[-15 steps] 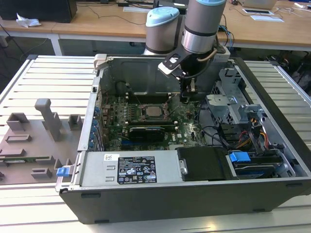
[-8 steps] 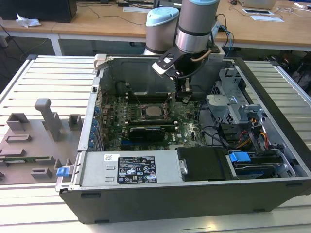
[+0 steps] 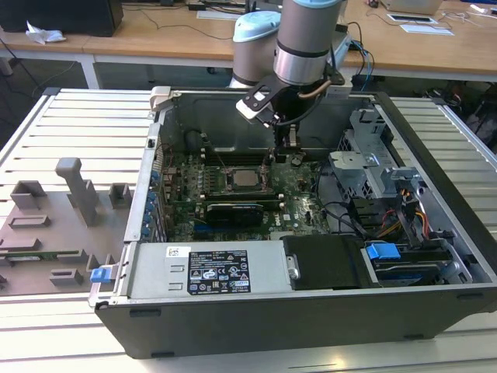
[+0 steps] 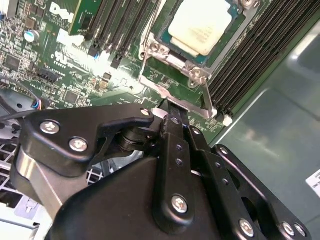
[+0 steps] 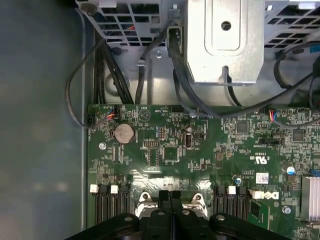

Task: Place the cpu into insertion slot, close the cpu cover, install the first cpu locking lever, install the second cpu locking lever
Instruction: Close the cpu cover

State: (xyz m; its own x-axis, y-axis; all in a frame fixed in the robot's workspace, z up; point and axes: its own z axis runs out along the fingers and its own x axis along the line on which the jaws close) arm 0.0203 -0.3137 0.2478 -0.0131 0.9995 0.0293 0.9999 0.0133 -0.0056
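Second wrist view: cpu [image 4: 200, 25] pale silver square, seated in insertion slot [image 4: 175, 61]; fingers [image 4: 174, 135] closed together.

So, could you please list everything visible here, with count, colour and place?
table: one, pale, slatted
computer case: one, black, open, on the table
tray: one, grey, on the table, exterior view's left
motherboard: one, green, inside the case
insertion slot: one, silvery rim, on the motherboard
cpu: one, silver-grey, in the slot
card: one, black, beside the slot
power supply: one, grey, against the case's black wall
drive cage: one, silvery, exterior view's right
arm: one, grey, above the case
gripper: one, black, shut, tip at the slot's edge
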